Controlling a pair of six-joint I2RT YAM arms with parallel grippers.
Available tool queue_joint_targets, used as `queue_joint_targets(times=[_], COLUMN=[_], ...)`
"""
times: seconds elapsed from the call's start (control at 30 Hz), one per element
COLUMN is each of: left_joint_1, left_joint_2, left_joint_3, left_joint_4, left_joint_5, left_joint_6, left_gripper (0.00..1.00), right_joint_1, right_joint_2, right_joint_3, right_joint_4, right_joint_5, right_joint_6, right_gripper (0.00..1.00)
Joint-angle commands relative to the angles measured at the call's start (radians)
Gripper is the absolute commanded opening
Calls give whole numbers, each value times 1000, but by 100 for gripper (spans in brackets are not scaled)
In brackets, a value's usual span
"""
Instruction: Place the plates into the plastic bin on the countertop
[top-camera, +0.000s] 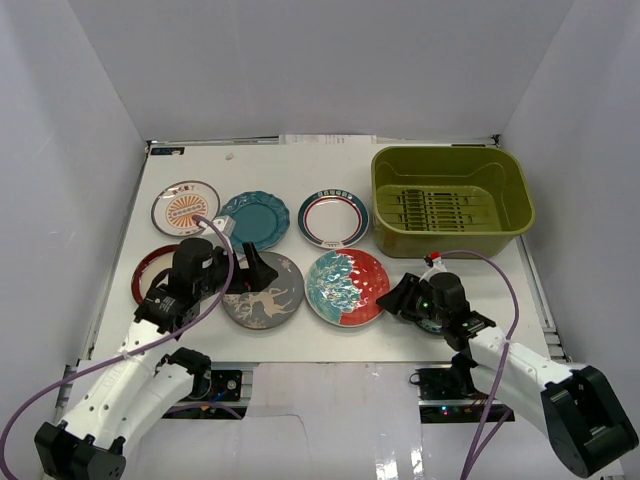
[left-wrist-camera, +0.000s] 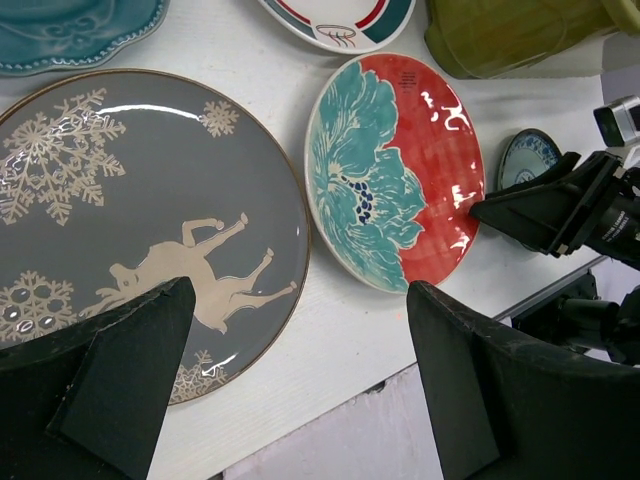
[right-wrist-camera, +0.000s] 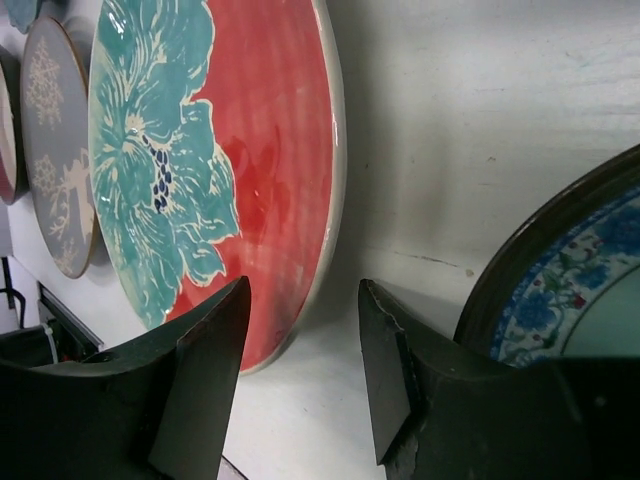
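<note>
1. Ceramic, I judge: the red-and-teal plate (right-wrist-camera: 250, 150) should be stiff, glossy, slippery and easily chipped. Its thin raised rim is the only hold.
2. It lies flat on the tabletop (top-camera: 400, 250), between the grey deer plate (top-camera: 275, 305) and the right gripper (right-wrist-camera: 305, 300), apart from the olive plastic bin (top-camera: 452, 237).
3. The right arm (top-camera: 505, 352) stretches low and leftward, with its jaws apart straddling the plate's rim and nothing gripped.
4. The left gripper (left-wrist-camera: 300, 300) hovers over the deer plate's edge, jaws wide and empty.

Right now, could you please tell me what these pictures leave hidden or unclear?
Small blue dish: top view, mostly under the right gripper; right wrist view, cut off by the edge.
Dark red plate: top view, partly behind the left arm.
Bin: left wrist view, cut off by the top edge.
</note>
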Motion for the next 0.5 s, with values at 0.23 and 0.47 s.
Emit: queue_joint_targets(times=[0.23,0.47], left_joint_1=[0,4], left_joint_2=[-34,-47], left_joint_3=[-27,-29], left_joint_4=[85,92], left_joint_5=[70,88], left_joint_6=[48,58], left_gripper=[98,98], right_joint_1=[7,7], right_joint_2=[170,304], right_joint_3=[-47,-20], right_joint_4=[295,358], right_joint_5=[20,16], right_joint_6=[132,147], right_gripper=[50,27])
